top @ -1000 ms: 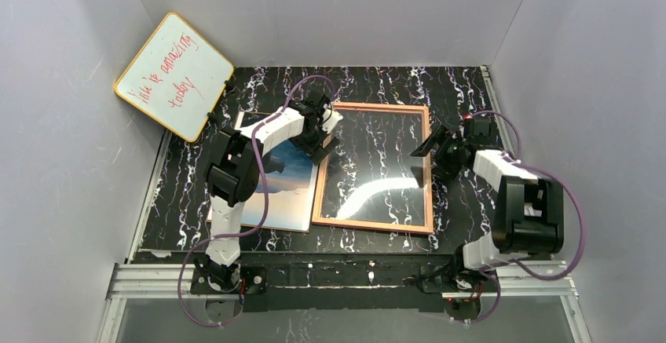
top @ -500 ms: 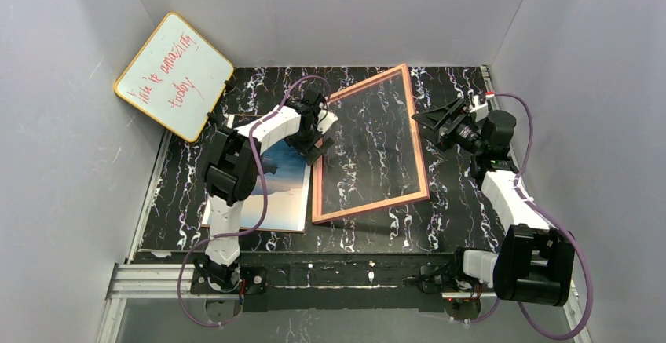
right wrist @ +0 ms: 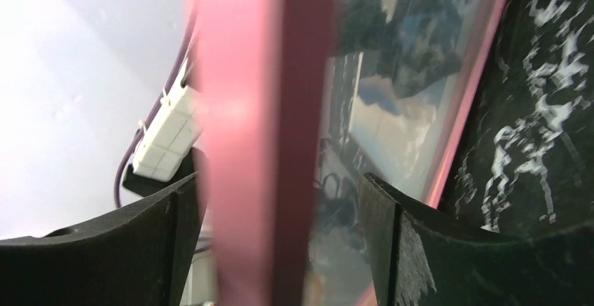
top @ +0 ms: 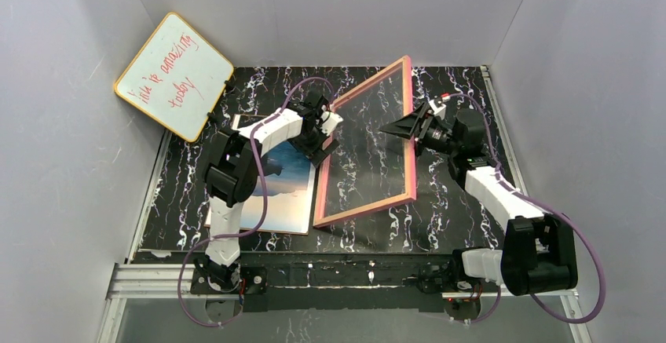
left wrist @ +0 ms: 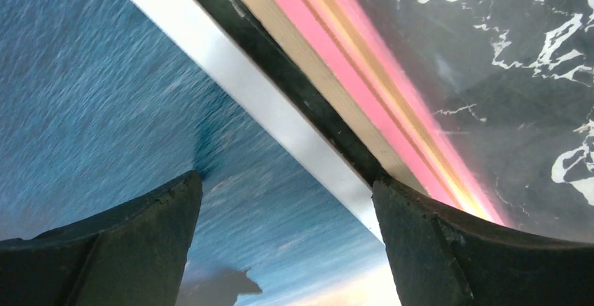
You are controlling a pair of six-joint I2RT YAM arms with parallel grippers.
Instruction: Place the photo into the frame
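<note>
The frame (top: 369,155) stands tipped up, its raised rail between my right fingers (right wrist: 105,250), which are spread, not pinching. My left fingers (left wrist: 105,250) are spread over the photo (left wrist: 84,96), lying flat beneath them. The frame looks stiff, glazed and breakable, so I'd grip rails, never the pane.

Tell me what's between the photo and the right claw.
The frame, tipped up on its left edge, fills the stretch from the photo to the right claw; the top view shows it.

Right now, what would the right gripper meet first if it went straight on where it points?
The frame: its raised pink edge stands between the right gripper's open fingers, seemingly close.
</note>
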